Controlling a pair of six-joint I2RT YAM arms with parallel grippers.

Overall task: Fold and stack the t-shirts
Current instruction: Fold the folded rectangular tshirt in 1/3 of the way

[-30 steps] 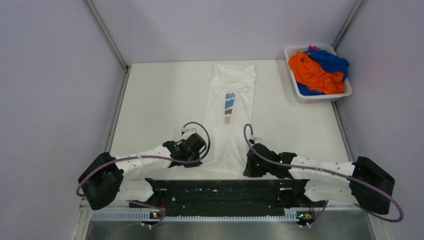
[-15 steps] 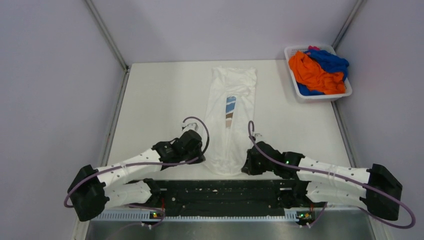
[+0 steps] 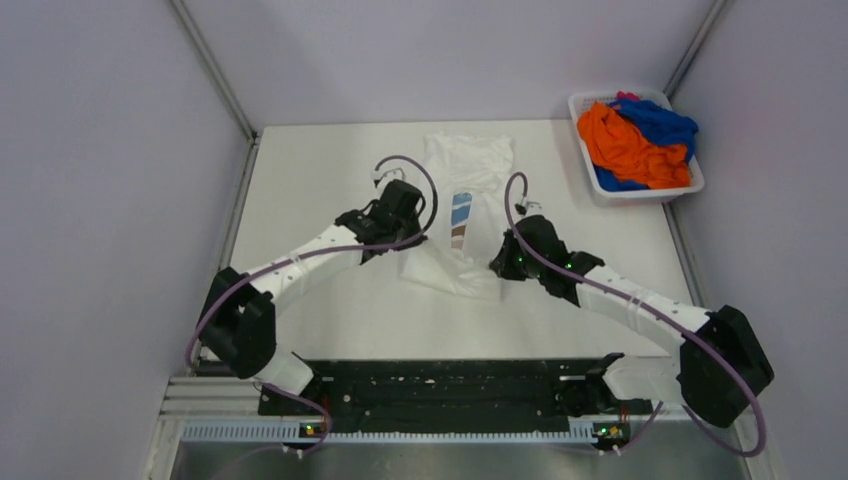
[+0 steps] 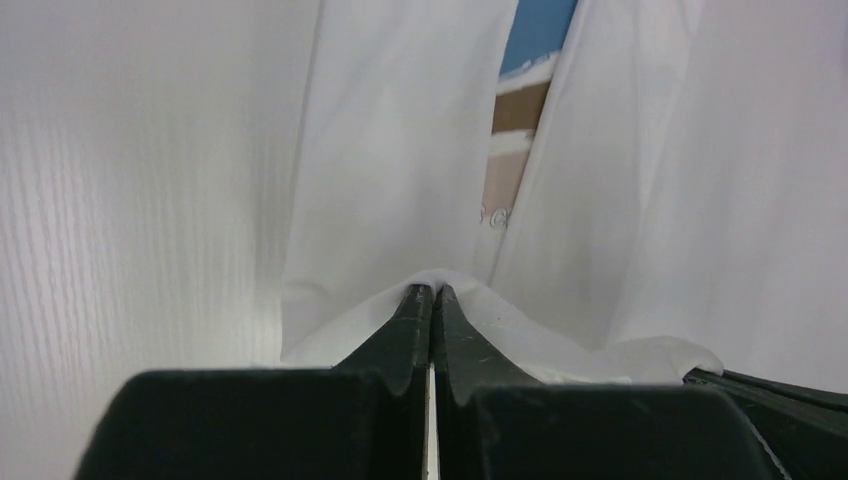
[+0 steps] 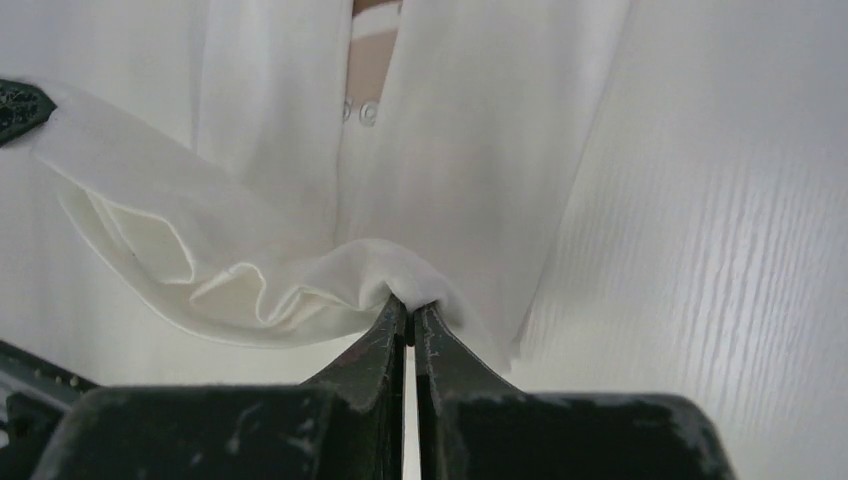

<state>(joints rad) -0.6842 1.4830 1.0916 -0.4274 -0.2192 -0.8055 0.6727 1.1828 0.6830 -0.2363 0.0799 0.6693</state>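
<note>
A: Where the left pincer (image 4: 430, 292) pinches shut, what sits between its tips?
B: A fold of the white t-shirt (image 4: 400, 180), at its near left edge. The right pincer (image 5: 410, 303) is clamped the same way on the near right edge, and the cloth droops bunched between the two.
A: And the rest of that shirt?
B: It lies as a long strip on the white surface (image 3: 320, 180), reaching toward the far wall, with blue and brown print showing along the middle.
A: Other shirts?
B: They're heaped in the white basket (image 3: 650, 194) at the far right corner. An orange t-shirt (image 3: 625, 145) is on top, with a blue t-shirt (image 3: 660, 120) behind it and a pink-red t-shirt (image 3: 627, 97) peeking out at the back.
A: The room?
B: Plain lilac-grey walls (image 3: 100, 150) on three sides, and metal posts (image 3: 215, 75) in the far corners.
</note>
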